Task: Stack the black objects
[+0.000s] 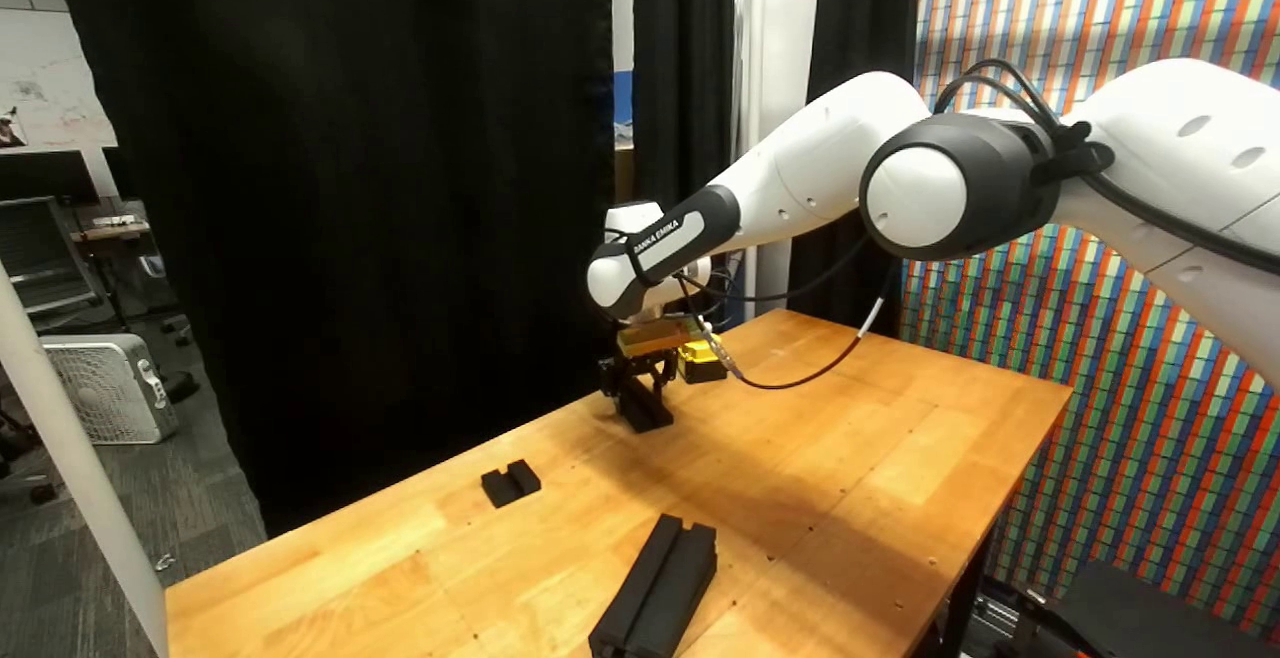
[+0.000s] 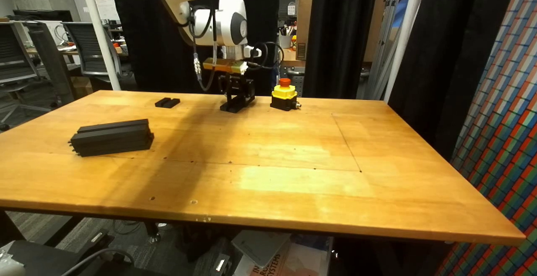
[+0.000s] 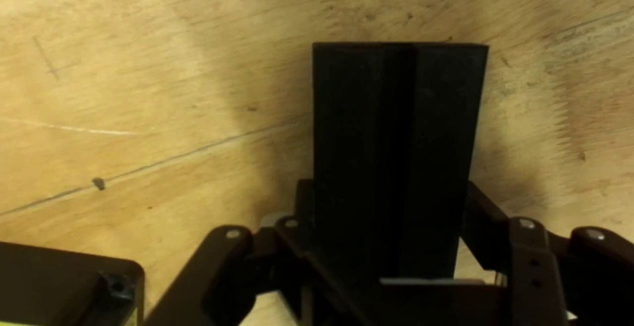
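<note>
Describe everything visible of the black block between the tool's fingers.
The black block is a straight-edged, matte, plastic-looking oblong with a groove running lengthwise along its top. It appears to lie flat on the wooden table, near the edge by the black curtain. The tool is closed on it across its width, touching both long sides. One end is hidden beneath the tool in the wrist view.

Blocks (image 2: 113,139) are black, the table (image 2: 285,137) golden — the backdrop (image 1: 1130,378) gridded red, green, blue.

Long bar (image 2: 111,138), shorter bar (image 3: 361,162), slab (image 1: 511,484): black, grooved, apart.
</note>
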### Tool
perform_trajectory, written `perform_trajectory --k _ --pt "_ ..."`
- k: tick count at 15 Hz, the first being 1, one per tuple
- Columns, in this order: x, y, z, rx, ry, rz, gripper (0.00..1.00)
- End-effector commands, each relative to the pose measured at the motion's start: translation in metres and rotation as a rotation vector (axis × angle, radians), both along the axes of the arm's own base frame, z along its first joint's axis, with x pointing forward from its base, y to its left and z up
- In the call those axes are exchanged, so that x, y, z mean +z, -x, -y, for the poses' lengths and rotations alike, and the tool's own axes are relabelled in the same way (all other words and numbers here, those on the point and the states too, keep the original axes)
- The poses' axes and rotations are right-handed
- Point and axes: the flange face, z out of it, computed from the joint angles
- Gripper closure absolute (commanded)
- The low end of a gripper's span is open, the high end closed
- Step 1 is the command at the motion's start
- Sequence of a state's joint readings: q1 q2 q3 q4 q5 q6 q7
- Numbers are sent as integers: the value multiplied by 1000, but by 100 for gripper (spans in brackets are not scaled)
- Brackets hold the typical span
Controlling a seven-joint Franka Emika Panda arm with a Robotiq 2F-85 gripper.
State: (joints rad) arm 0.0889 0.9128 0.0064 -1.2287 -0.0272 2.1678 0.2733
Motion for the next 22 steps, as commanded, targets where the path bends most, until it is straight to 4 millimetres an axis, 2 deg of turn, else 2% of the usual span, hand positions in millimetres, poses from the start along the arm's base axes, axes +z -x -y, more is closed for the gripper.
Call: perform_trajectory --k 1,6,9,17,22 --pt "20 9 -14 -89 -32 -39 55" --pt "49 29 -40 -200 -45 -51 55" --pt "63 53 -59 -254 -43 -53 55" --pt "82 152 -117 -476 -18 -68 55" --pt "91 202 -152 -629 -28 -27 55"
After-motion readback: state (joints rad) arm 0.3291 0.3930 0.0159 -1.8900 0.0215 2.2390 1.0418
